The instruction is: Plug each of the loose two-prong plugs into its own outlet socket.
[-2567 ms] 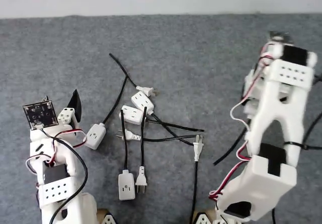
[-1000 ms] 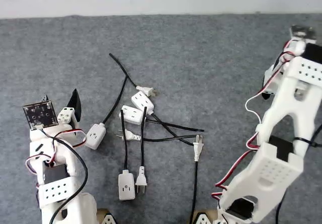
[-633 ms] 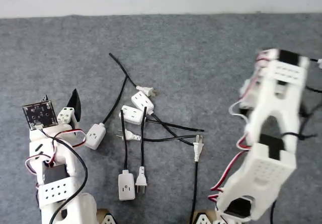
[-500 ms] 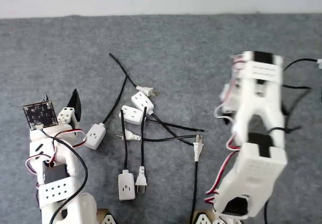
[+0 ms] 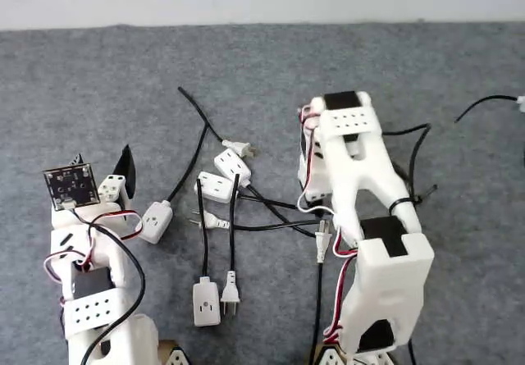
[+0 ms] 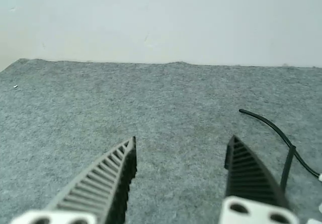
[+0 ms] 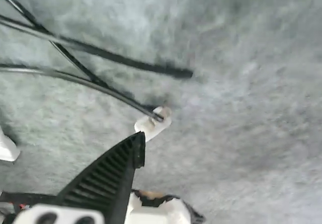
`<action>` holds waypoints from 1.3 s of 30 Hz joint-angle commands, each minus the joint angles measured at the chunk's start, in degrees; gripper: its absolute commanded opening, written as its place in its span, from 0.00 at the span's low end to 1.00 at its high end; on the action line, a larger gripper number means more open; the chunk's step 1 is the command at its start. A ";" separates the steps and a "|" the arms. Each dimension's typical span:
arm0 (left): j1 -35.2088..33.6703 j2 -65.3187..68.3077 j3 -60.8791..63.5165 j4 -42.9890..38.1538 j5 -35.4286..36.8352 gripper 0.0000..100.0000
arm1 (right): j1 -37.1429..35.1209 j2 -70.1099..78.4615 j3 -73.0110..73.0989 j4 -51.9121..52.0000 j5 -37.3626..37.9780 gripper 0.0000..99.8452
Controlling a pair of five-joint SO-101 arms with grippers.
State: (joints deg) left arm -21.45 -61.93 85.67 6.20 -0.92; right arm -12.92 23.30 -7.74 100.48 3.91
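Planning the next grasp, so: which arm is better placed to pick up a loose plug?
Right. The right arm stands over the cables, and its wrist view shows a plug close by. The left gripper, open, faces bare carpet off to the cables' side.

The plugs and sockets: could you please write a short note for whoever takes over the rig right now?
Left gripper: jaws open, empty, over bare carpet left of the cords.
Right gripper: low over the carpet, right beside the rightmost plug; it is wide open.
Things: four plugs and four sockets lie loose mid-carpet, cords crossing.
Done: none looks plugged in.
Left: all four pairs.
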 commanded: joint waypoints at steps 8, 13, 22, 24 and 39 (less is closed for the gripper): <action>0.53 0.18 -0.57 -1.76 -0.70 0.28 | -11.30 -16.66 16.88 2.15 -7.12 0.62; 0.53 0.18 -0.57 -1.76 -0.70 0.28 | -12.09 -19.38 24.44 -2.07 -7.65 0.62; 0.53 0.18 -0.57 -1.67 -0.70 0.28 | -8.40 -15.25 33.14 -12.53 -7.65 0.61; 0.53 0.18 -0.57 -1.67 -0.70 0.28 | -7.43 -13.93 33.14 -13.58 -7.65 0.60; 0.53 0.18 -0.57 -1.67 -0.70 0.28 | -5.93 -6.64 32.70 -33.89 -7.12 0.13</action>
State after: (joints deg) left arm -21.45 -61.93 85.67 6.20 -0.92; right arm -18.90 15.03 25.67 72.97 -3.03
